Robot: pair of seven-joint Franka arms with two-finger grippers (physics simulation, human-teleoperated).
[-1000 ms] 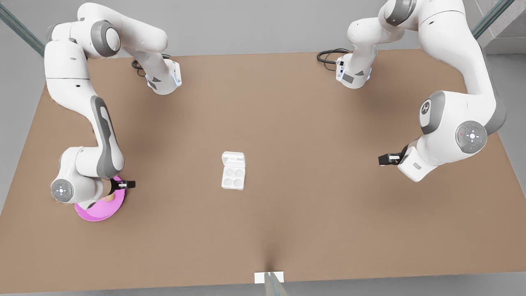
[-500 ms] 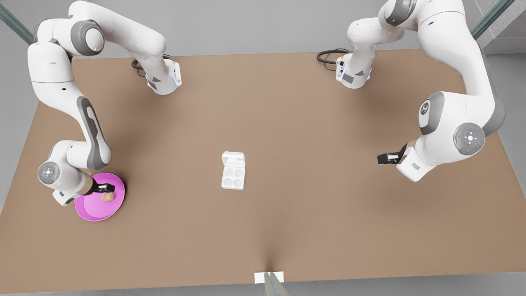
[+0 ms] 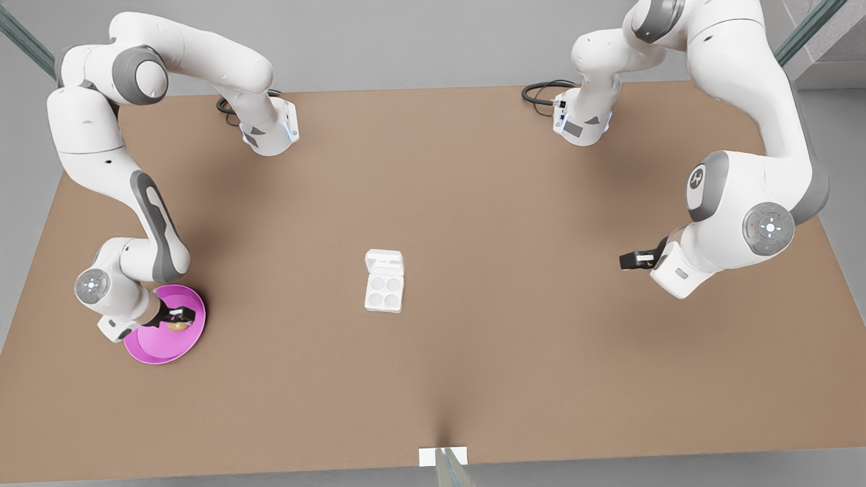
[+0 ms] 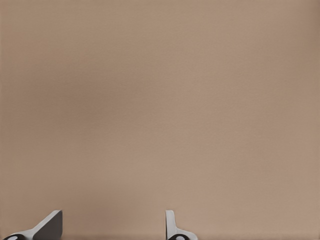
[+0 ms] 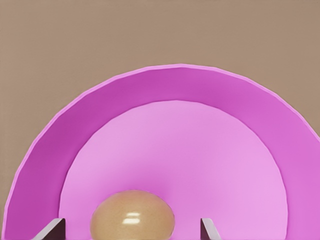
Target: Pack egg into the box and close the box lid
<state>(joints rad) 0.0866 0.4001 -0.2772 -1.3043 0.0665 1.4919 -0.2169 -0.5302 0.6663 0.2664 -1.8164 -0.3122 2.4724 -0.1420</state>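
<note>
Right gripper low over the pink plate at the front view's left, fingers spread apart on either side of the egg, not pressed against it. Egg resting on the plate's floor, tan and glossy, between the two fingertips in the right wrist view. Plate on the counter near its left edge in the front view.

Left gripper at the front view's right, held above bare counter, waiting. Fingers set apart in the left wrist view, nothing between them.

Box near the middle of the counter, well apart from both grippers and from the plate. Tray part toward the front view's bottom, four round hollows showing, all vacant. Box lid swung open, standing tilted up just behind the tray on the side toward the arm bases, joined to it along one edge.

Small white tab at the counter's near edge, bottom centre of the front view. Black cables by the arm bases at the far side of the counter.
</note>
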